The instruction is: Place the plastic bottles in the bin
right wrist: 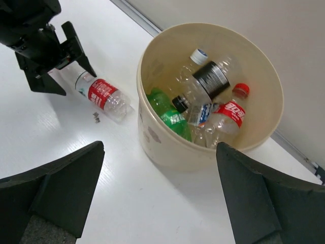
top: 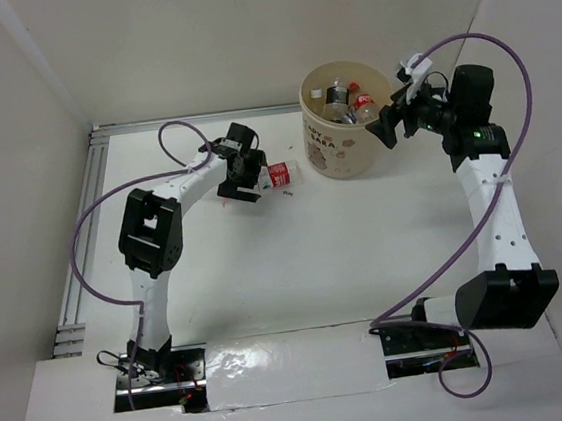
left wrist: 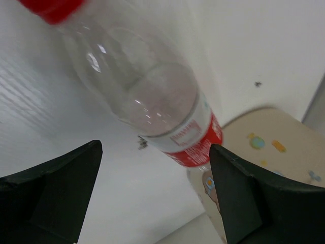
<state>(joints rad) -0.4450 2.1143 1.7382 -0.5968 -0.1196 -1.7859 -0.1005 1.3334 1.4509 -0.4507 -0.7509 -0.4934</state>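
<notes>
Last plastic bottle (top: 279, 176) lies on its side on the table (top: 267, 272), just left of the bin (top: 315, 147). Its long axis is aimed at the bin, base toward it, red cap away. Other bottles (right wrist: 210, 81) are inside the bin. Left gripper (left wrist: 155, 148) straddles the lying bottle, spread wide, gripping nothing. Right gripper (top: 391, 124) at the bin's right rim, wide open, empty. Step in hand: pickup. Next, I'd judge: lower, close across the body, lift over the rim.

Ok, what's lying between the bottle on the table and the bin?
Nothing: only a narrow strip of bare white table separates the lying bottle from the bin, seen best in the right wrist view.
</notes>
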